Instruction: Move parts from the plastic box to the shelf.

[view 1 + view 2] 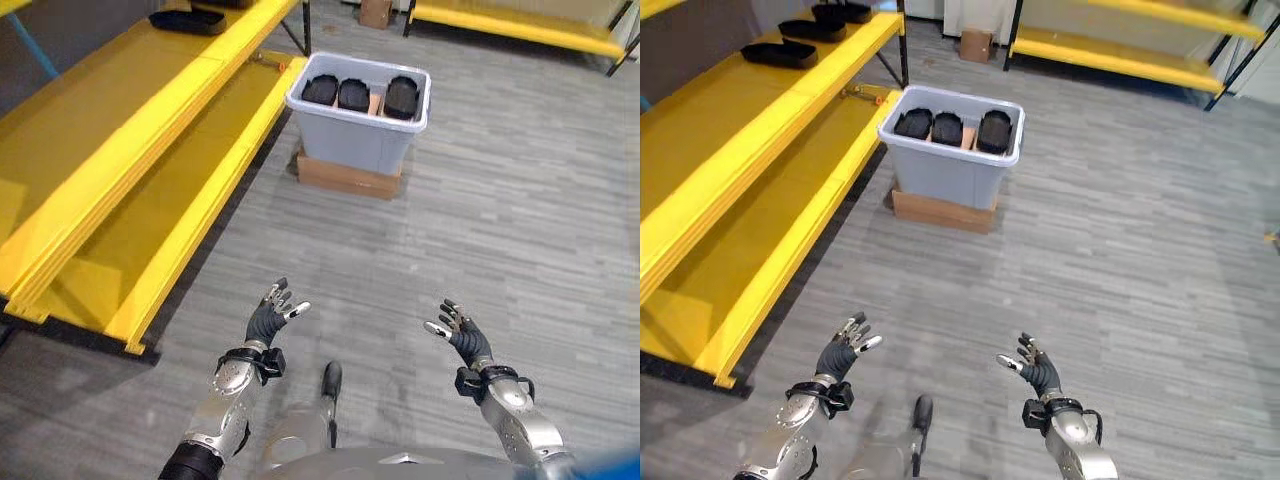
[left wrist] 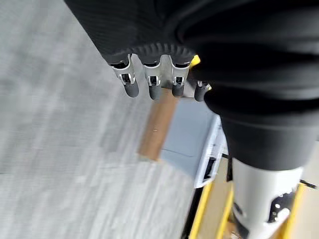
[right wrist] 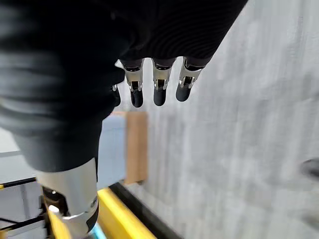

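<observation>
Left hand: the left hand point(image 1: 268, 318) sits in the lower left-centre of the left eye view, fingers loosely spread, nothing in it.
Right hand: the right hand point(image 1: 462, 334) is at lower right-centre, likewise relaxed and empty; the pair are raised side by side, which looks like readiness for a two-handed lift.
Plastic box: the grey plastic box point(image 1: 355, 140) stands on the floor at upper centre, well apart from both hands, raised on a flat cardboard box point(image 1: 345, 177), probably to spare the robot some reach.
Parts: three black parts point(image 1: 401, 97) lie flat in a row inside the box, tops showing for an easy grasp.
Shelf: the yellow shelf point(image 1: 120, 150) runs along the left of the frame, just beside the box, so carries stay short; black parts point(image 1: 779, 53) already lie on its middle board at upper left.
Stage: judged an approach; no part is in hand yet.
</observation>
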